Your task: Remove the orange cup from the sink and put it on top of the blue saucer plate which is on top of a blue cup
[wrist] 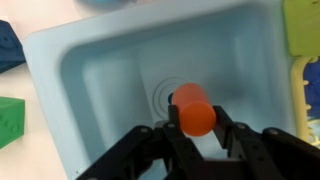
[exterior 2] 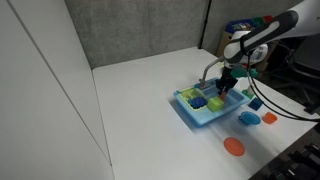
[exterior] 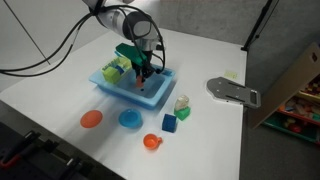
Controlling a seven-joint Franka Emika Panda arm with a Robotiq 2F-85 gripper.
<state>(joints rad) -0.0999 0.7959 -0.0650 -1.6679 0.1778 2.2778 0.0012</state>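
In the wrist view the small orange cup is between my gripper's two black fingers, which press on both of its sides, above the drain rings of the light-blue sink. In both exterior views the gripper reaches down into the sink. The blue saucer plate sits on the white table in front of the sink, apart from the gripper. What it rests on is not visible.
A flat orange plate, an orange cup-like piece, a blue cube and a green-white piece lie near the saucer. Green items fill the sink's side compartment. A grey flat object lies further off.
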